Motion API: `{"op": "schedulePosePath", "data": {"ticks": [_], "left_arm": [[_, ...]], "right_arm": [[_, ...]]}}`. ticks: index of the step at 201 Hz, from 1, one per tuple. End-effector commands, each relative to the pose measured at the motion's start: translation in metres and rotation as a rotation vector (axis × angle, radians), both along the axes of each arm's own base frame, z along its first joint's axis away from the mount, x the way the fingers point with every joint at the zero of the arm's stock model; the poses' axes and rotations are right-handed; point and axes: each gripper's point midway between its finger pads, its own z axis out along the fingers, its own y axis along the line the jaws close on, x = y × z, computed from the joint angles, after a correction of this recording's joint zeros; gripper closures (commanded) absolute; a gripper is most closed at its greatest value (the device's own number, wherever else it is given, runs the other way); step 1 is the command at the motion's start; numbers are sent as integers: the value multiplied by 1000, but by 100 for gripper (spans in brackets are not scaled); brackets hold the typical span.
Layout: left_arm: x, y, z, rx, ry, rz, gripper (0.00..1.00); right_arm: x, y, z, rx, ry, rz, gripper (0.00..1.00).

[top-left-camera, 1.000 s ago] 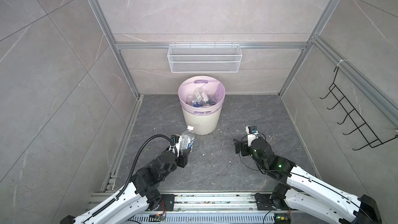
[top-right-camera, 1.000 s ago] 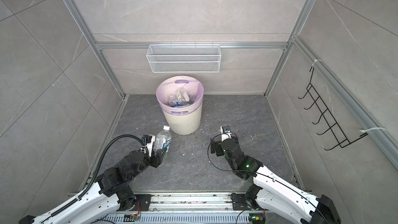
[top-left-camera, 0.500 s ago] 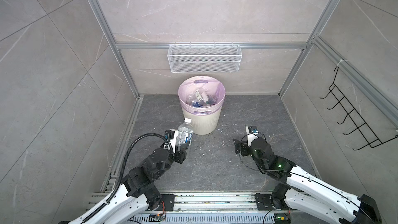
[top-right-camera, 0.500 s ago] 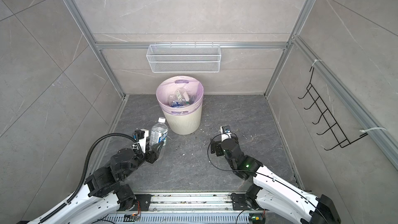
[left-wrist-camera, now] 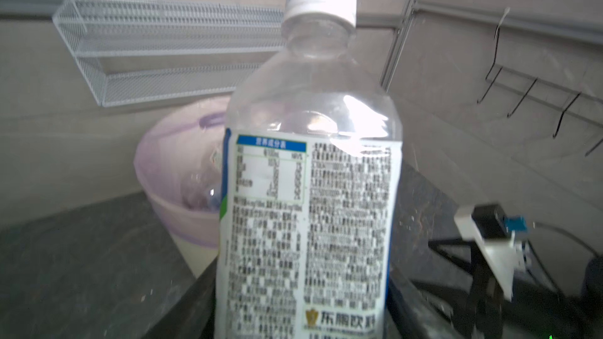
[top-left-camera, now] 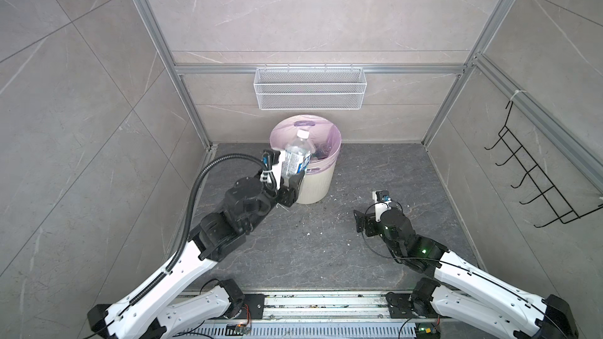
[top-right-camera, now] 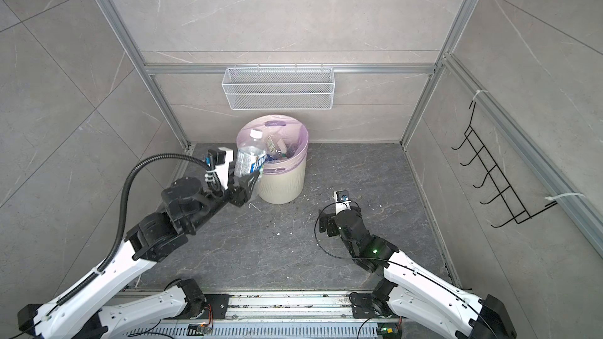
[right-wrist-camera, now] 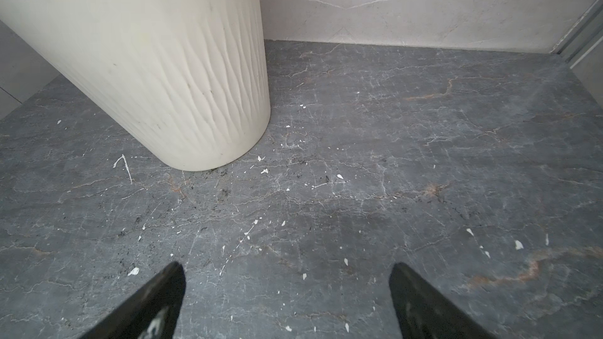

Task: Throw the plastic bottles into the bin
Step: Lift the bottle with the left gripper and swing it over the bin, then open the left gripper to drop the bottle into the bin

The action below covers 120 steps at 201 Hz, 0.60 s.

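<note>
The left gripper (top-left-camera: 291, 180) grips the base of a clear water bottle (top-left-camera: 295, 157), upright at the near rim of the bin (top-left-camera: 318, 187); released here, it may strike the rim and fall outside. The right gripper (right-wrist-camera: 287, 272) stands wide open, empty

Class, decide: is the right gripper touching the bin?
Apart. The right wrist view shows a stretch of bare floor between the open right gripper and the base of the bin.
</note>
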Motion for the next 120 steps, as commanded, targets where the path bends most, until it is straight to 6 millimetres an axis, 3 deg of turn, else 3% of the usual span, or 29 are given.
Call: {"op": "schedulePosePath", "data": {"ticks": [1,20,32,36,38,53,79,120], "left_arm": [[36,-4,48,-76,-43,-44,38],[93,-4,62,-144,18,-58,37],[123,-6,63,-149,73,-64,22],[132,-8,57,-142,98,-66,5],[136,-9,56,-140,105,-67,1],[156,-9,50,-128,139,-56,0],[150,-3,58,-126,98,-56,0],[111,21,64,-150,25,-21,0]], "right_arm": [[1,1,15,37,-14,-3,1],[1,2,15,40,-11,0,0],[1,1,15,38,-13,-4,0],[1,1,15,37,-13,-7,0],[1,1,16,39,-15,-7,0],[0,-1,18,40,-21,-10,0],[-1,-3,20,45,-29,-11,0],[0,0,18,44,-21,-2,0]]}}
